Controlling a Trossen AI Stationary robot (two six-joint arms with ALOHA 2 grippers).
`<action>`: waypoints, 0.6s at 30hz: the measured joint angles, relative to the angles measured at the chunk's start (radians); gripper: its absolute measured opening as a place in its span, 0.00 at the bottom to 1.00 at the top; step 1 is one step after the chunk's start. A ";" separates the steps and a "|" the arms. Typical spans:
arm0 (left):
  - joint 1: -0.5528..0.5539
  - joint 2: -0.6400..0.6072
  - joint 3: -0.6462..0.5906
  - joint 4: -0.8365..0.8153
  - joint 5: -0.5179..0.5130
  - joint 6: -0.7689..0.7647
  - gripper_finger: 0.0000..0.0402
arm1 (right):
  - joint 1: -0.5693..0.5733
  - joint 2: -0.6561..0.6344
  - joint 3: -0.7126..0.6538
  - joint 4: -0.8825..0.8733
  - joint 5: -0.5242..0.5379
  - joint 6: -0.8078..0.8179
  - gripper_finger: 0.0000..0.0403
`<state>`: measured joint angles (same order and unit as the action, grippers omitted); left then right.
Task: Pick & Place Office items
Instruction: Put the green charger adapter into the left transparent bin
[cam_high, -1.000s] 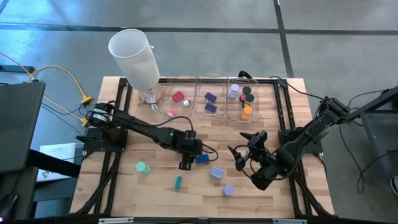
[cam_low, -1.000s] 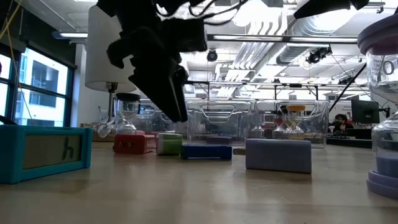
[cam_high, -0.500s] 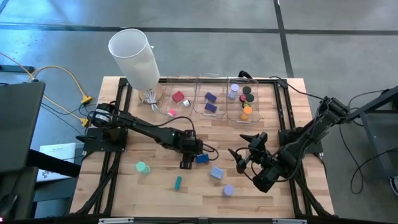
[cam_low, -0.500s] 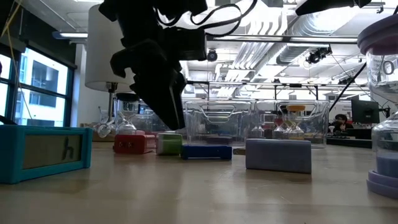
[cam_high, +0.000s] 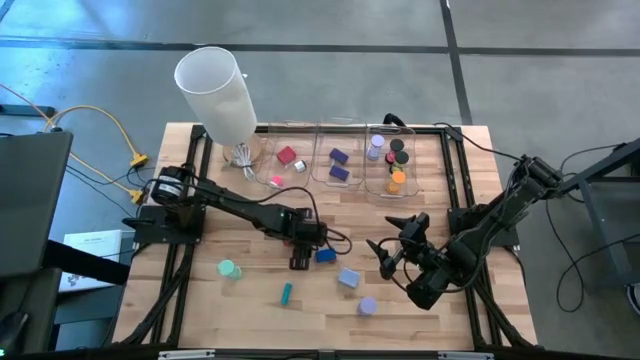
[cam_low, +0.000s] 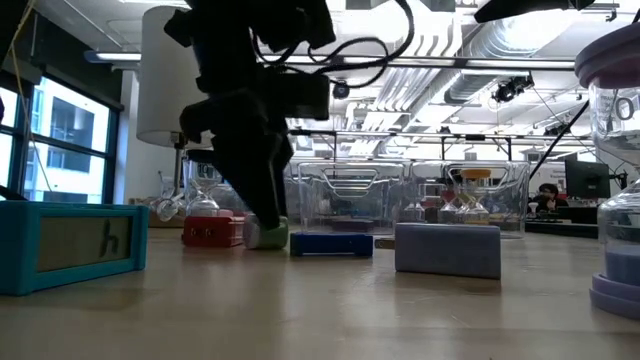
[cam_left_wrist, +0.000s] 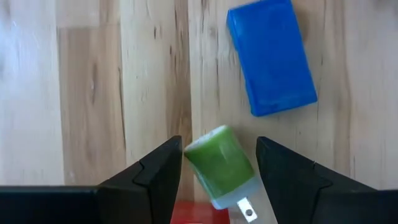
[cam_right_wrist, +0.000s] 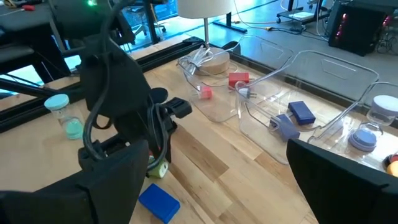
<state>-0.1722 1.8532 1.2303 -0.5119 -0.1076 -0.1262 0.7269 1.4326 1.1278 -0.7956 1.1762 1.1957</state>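
The left gripper (cam_left_wrist: 217, 163) stands low over the wooden table (cam_high: 250, 315), fingers apart on either side of a green plug (cam_left_wrist: 219, 163), not yet pinching it. The plug lies tilted; closing off-centre could squirt it toward the blue block (cam_left_wrist: 271, 57) just beside it at one o'clock. The right gripper (cam_high: 388, 252) waits spread wide at three o'clock. Clear bins (cam_high: 338, 160) line the far edge. Beyond lies an open workshop with exposed ceiling pipes (cam_low: 450, 70).
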 joint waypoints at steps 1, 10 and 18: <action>0.000 0.002 -0.001 0.000 0.005 -0.001 0.49 | 0.000 0.000 0.000 0.000 0.000 0.000 0.92; 0.006 0.010 -0.004 -0.003 0.026 -0.020 0.49 | 0.000 0.000 0.000 0.000 0.000 0.000 0.92; 0.020 0.010 -0.011 -0.014 0.064 -0.055 0.49 | 0.000 0.000 0.000 0.001 -0.002 -0.014 0.92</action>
<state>-0.1520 1.8629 1.2198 -0.5255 -0.0437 -0.1810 0.7269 1.4326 1.1278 -0.7947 1.1745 1.1812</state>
